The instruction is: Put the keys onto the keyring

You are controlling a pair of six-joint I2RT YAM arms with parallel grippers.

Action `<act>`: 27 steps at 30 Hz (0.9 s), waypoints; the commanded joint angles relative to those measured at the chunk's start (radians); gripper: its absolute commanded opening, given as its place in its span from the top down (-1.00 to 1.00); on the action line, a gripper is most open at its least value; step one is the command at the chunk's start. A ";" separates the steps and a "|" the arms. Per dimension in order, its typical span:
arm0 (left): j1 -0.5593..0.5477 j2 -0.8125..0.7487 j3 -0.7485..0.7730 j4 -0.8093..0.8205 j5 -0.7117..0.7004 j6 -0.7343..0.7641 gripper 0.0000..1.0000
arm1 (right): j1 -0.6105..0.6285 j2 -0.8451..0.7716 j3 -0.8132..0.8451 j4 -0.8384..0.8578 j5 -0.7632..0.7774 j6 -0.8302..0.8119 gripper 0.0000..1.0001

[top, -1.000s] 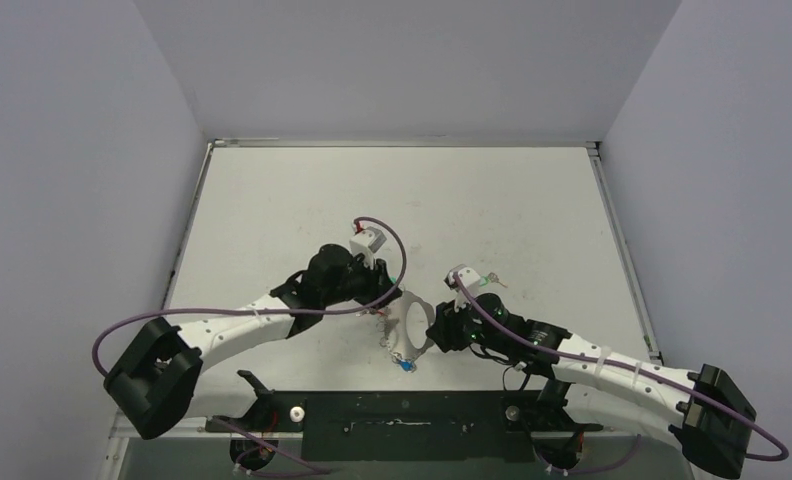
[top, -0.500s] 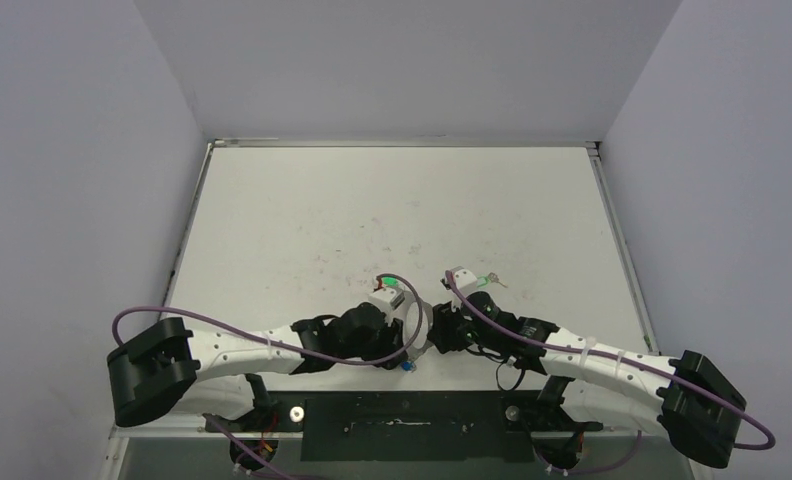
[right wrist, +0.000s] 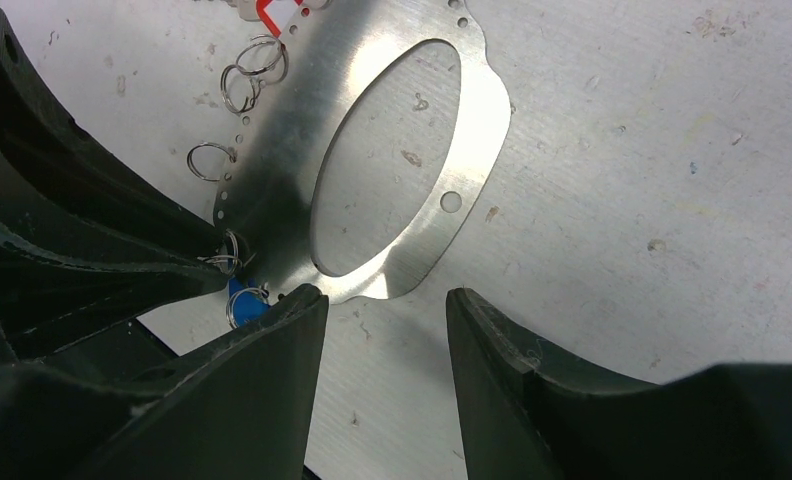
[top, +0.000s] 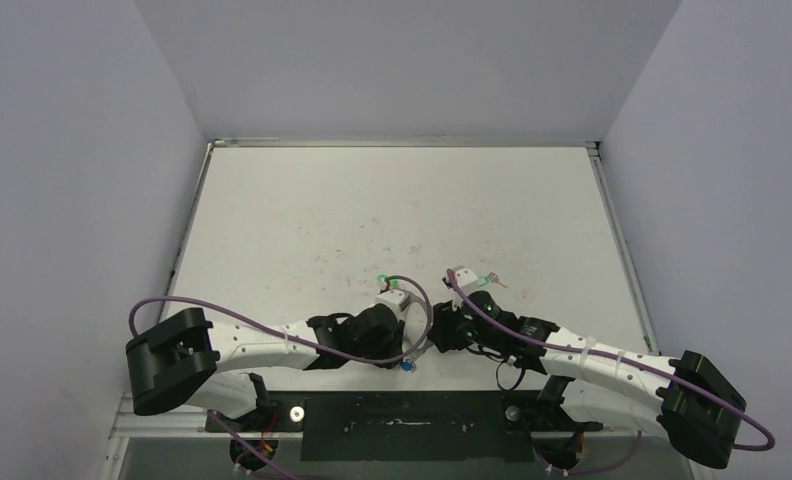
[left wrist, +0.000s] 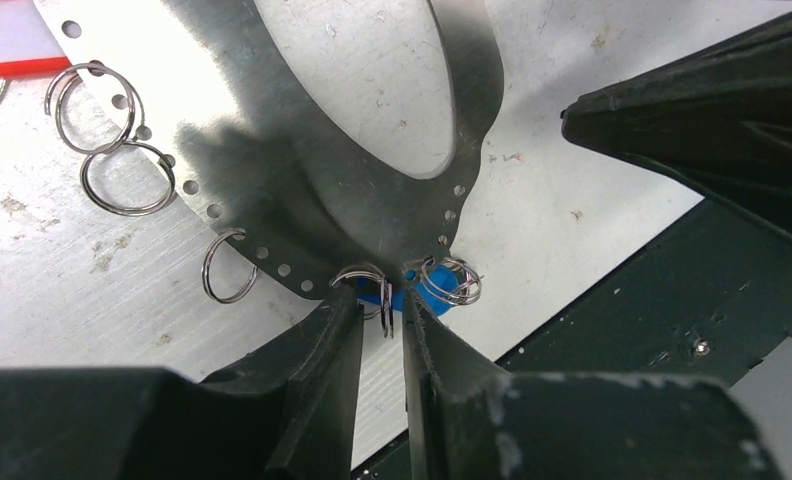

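Observation:
The keyring [left wrist: 302, 200], a silver sheet-metal hoop with small wire loops along its rim, lies flat near the table's front edge, between both grippers; it also shows in the right wrist view [right wrist: 292, 150]. A blue-tagged key [left wrist: 417, 297] hangs at its near end [top: 404, 365]. A red tag [left wrist: 7, 45] lies by its far rim. A green-tagged key [top: 490, 280] lies apart, beyond the right wrist. My left gripper [left wrist: 382, 305] is open only a narrow gap, with one rim loop standing between its tips. My right gripper [right wrist: 384, 300] is about half open at the hoop's near end, its left fingertip [right wrist: 307, 300] at the rim.
The black base plate [top: 402, 410] runs just in front of the table's front edge, very close to both grippers. The two grippers face each other a few centimetres apart over the hoop. Grey walls enclose the table on three sides.
My left arm has swung from mid-table back toward the front edge and brought its gripper to the hoop's near end. The right gripper has barely moved.

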 commanded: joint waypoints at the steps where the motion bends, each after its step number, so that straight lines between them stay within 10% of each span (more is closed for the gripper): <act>1: -0.005 0.002 0.045 0.014 0.006 0.023 0.65 | -0.007 0.004 0.030 0.021 0.004 0.005 0.03; 10: -0.005 -0.028 0.060 -0.025 0.007 0.053 1.00 | -0.008 0.004 0.034 0.013 0.004 0.003 0.00; 27: -0.005 -0.233 0.106 -0.171 -0.015 0.265 1.00 | -0.009 -0.124 0.045 0.174 -0.183 -0.209 -0.18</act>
